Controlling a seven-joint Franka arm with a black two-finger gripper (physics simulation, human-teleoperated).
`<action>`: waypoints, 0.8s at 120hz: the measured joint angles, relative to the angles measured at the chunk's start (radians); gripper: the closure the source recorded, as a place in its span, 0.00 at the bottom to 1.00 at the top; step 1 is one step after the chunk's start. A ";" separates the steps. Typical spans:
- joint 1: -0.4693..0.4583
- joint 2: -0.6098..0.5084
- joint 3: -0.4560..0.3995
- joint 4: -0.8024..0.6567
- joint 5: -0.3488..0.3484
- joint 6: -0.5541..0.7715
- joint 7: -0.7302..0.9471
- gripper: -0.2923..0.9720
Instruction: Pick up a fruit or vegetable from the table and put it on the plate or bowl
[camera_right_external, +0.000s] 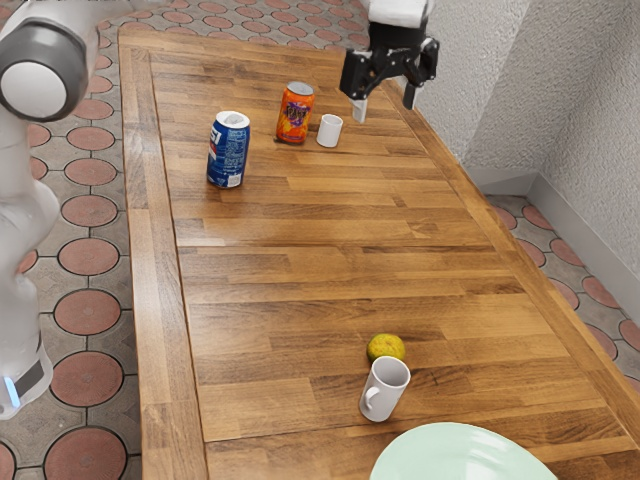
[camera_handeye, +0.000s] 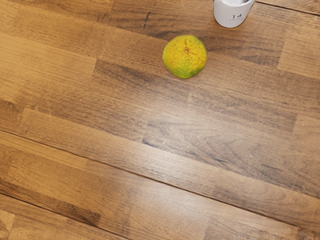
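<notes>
Gaping pincer (camera_right_external: 384, 110) in exterior view; fruit (camera_handeye: 184, 56) beside lettered mug (camera_handeye: 232, 12) in wrist view

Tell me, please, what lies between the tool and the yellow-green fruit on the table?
Bare tabletop, seen in the exterior view: the open tool hangs over the far end, the fruit lies beside the white mug, and nothing stands between them.

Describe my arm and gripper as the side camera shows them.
The arm has glossy white, rounded links, a round grey joint cap and a small blue light low down. The gripper is a black, blocky two-finger hand under a white wrist flange.
</notes>
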 joint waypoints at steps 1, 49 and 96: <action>-0.006 0.000 -0.003 0.000 0.006 -0.002 0.005 0.23; 0.095 0.016 -0.028 0.003 -0.031 0.023 0.146 0.23; -0.120 -0.143 -0.056 -0.469 0.008 0.188 0.161 0.23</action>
